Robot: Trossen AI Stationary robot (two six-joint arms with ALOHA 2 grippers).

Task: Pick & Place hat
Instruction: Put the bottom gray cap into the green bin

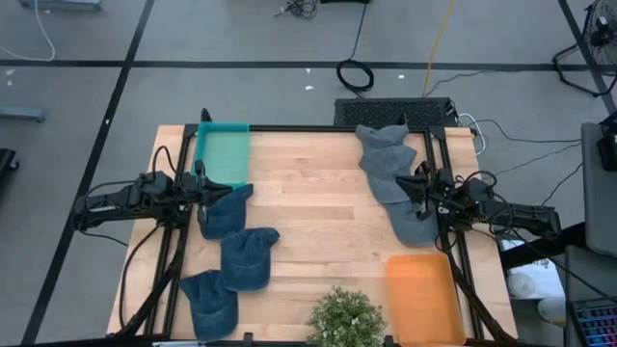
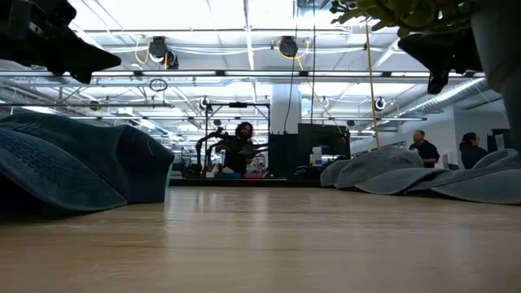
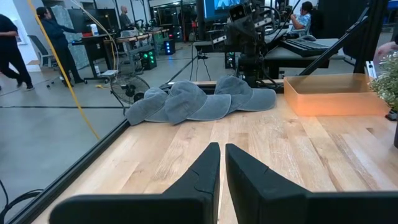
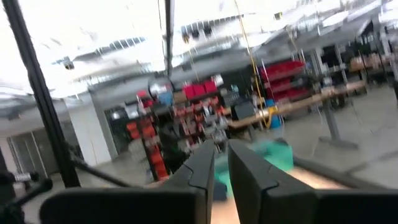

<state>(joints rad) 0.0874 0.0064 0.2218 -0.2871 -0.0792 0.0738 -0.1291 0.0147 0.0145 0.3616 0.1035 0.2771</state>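
Observation:
Three dark blue hats lie on the table's left: one (image 1: 227,210) by my left gripper, one (image 1: 249,256) nearer the middle, one (image 1: 210,302) at the near edge. Three grey hats (image 1: 390,178) lie overlapping in a row on the right; they also show in the left wrist view (image 3: 199,102). My left gripper (image 1: 202,190) hovers above the far blue hat (image 2: 73,163), fingers shut and empty (image 3: 222,158). My right gripper (image 1: 418,188) hovers above the grey hats (image 2: 423,175), fingers shut and empty (image 4: 221,162).
A teal tray (image 1: 224,152) sits at the far left and an orange tray (image 1: 421,294) at the near right. A potted plant (image 1: 345,323) stands at the near edge. Bare wood lies in the table's middle. People stand in the room beyond.

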